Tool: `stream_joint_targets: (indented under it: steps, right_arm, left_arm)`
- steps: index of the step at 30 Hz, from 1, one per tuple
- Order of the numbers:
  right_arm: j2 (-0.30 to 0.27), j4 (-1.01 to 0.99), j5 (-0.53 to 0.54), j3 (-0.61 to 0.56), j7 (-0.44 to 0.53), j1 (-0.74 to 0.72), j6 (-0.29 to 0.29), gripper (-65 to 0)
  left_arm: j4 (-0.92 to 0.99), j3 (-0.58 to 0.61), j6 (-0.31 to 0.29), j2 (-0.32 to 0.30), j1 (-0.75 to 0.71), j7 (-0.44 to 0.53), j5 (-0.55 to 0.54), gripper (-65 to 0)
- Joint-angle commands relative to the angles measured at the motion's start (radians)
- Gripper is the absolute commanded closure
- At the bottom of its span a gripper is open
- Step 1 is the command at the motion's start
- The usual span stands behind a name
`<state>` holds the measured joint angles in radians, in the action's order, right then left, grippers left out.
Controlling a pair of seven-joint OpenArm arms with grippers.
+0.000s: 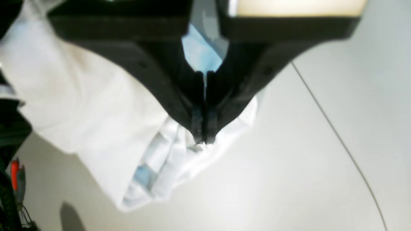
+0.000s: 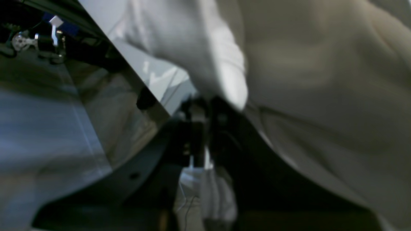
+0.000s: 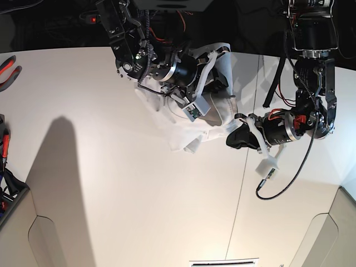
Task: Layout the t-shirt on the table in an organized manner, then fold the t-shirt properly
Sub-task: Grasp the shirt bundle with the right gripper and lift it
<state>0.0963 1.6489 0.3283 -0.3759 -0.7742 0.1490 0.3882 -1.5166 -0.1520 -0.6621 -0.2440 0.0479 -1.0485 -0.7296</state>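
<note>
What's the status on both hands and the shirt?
Left hand shut but empty. Right hand pinching cloth. Shirt bunched and partly lifted off the table, not spread yet. Nothing in the way.

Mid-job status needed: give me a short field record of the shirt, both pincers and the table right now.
t-shirt: bunched, not laid flat, partly lifted by the right arm
left pincer: shut on nothing, beside the t-shirt
right pincer: fingers together, cloth draped over it; grip looks likely
table: white, dark seam running across it
layout step: not yet done

The t-shirt (image 3: pixel 183 130) lies bunched on the table (image 3: pixel 111 189), partly raised by the right arm.
</note>
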Motion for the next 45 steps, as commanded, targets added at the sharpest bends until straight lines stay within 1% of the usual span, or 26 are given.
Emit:
stream_joint_targets:
  steps: [1, 2, 3, 4, 5, 6, 7, 8, 11, 16, 20, 22, 25, 27, 29, 30, 31, 32, 33, 34, 36, 37, 40, 42, 45]
  right_arm:
    - [0.007, 0.014, 0.021, -0.006, 0.007, -0.008, 0.009, 0.0]
    - [0.006, 0.014, 0.029, -0.006, 0.002, -0.008, 0.014, 0.0]
    - [0.006, 0.014, 0.044, -0.006, -0.007, -0.008, 0.032, -3.1]
    - [0.006, 0.014, 0.065, -0.006, -0.017, -0.008, 0.06, -11.5]
    - [0.006, 0.014, 0.094, -0.006, -0.024, -0.008, 0.093, -18.6]
    - [0.006, 0.016, 0.13, -0.006, -0.035, -0.008, 0.127, -22.9]
    - [0.006, 0.018, 0.172, -0.006, -0.043, -0.008, 0.157, -24.4]
    - [0.007, 0.021, 0.217, -0.006, -0.053, -0.008, 0.171, -24.4]
    - [0.007, 0.042, 0.324, -0.006, -0.092, -0.008, 0.188, -24.4]
    - [0.007, 0.118, 0.41, -0.006, -0.15, -0.008, 0.188, -24.4]
    - [0.007, 0.175, 0.488, -0.006, -0.169, -0.008, 0.189, -24.4]
    - [0.007, 0.2, 0.508, -0.006, -0.168, -0.008, 0.204, -24.4]
    - [0.006, 0.262, 0.475, -0.003, -0.15, -0.011, 0.203, -24.4]
    - [0.006, 0.317, 0.401, 0.008, -0.115, -0.017, 0.203, -24.4]
    - [0.006, 0.37, 0.3, 0.03, -0.085, -0.033, 0.198, -24.1]
    - [0.007, 0.392, 0.243, 0.047, -0.077, -0.043, 0.184, -21.6]
    - [0.006, 0.407, 0.189, 0.068, -0.071, -0.055, 0.168, -16.6]
    - [0.007, 0.415, 0.141, 0.092, -0.066, -0.067, 0.149, -9.8]
    - [0.006, 0.414, 0.101, 0.119, -0.066, -0.08, 0.117, -1.9]
    - [0.006, 0.412, 0.062, 0.146, -0.067, -0.09, 0.076, 0.0]
    - [0.006, 0.402, 0.007, 0.2, -0.059, -0.096, 0.018, 0.0]
    - [0.006, 0.392, 0.003, 0.224, -0.058, -0.096, 0.001, 0.0]
    - [0.006, 0.334, 0.026, 0.254, -0.06, -0.089, -0.001, 0.0]
    - [0.006, 0.28, 0.071, 0.245, -0.061, -0.085, 0.009, 0.0]
    - [0.006, 0.187, 0.072, 0.201, -0.059, -0.087, 0.01, 0.0]
  left_arm:
    - [-0.017, -0.004, -0.003, -0.006, 0.026, 0.017, -0.022, 0.0]
    - [-0.017, -0.004, -0.003, -0.006, 0.033, 0.017, -0.022, 0.0]
    - [-0.017, -0.004, -0.004, -0.006, 0.039, 0.019, -0.022, 0.0]
    - [-0.017, -0.004, -0.003, -0.006, 0.042, 0.024, -0.022, 0.0]
    - [-0.017, -0.004, -0.004, -0.006, 0.044, 0.029, -0.022, 0.0]
    - [-0.017, -0.004, -0.004, -0.006, 0.047, 0.029, -0.026, 0.0]
    - [-0.017, -0.004, -0.004, -0.006, 0.049, 0.028, -0.035, 0.0]
    - [-0.017, -0.004, -0.004, -0.006, 0.05, 0.029, -0.042, 0.0]
    - [-0.017, -0.004, -0.004, -0.006, 0.052, 0.029, -0.056, 0.0]
    - [-0.017, -0.004, -0.005, -0.006, 0.052, 0.039, -0.056, 0.0]
    - [-0.017, -0.004, -0.024, -0.006, 0.052, 0.043, -0.056, 0.0]
    - [-0.017, -0.004, -0.023, -0.006, 0.052, 0.044, -0.056, 0.0]
    - [-0.017, -0.004, -0.023, -0.006, 0.052, 0.048, -0.056, 0.0]
    - [-0.017, -0.004, -0.024, -0.006, 0.052, 0.051, -0.055, 0.0]
    - [-0.017, -0.004, -0.024, -0.006, 0.052, 0.055, -0.056, 0.0]
    - [-0.017, -0.004, -0.024, -0.006, 0.052, 0.058, -0.055, 0.0]
    - [-0.017, -0.004, -0.024, -0.006, 0.052, 0.058, -0.055, 0.0]
    - [-0.017, -0.004, -0.024, -0.006, 0.052, 0.058, -0.056, 0.0]
    - [-0.017, -0.004, -0.024, -0.006, 0.052, 0.058, -0.056, 0.0]
    - [-0.017, -0.004, -0.024, -0.006, 0.052, 0.058, -0.056, 0.0]
    - [-0.017, -0.004, -0.023, -0.006, 0.052, 0.058, -0.056, 0.0]
    - [-0.017, -0.004, -0.023, -0.006, 0.052, 0.058, -0.057, 0.0]
    - [-0.017, -0.004, -0.023, -0.006, 0.052, 0.058, -0.076, 0.0]
    - [-0.017, -0.004, -0.023, -0.005, 0.052, 0.058, -0.091, 0.0]
    - [-0.017, -0.004, -0.023, -0.005, 0.052, 0.058, -0.101, 0.0]
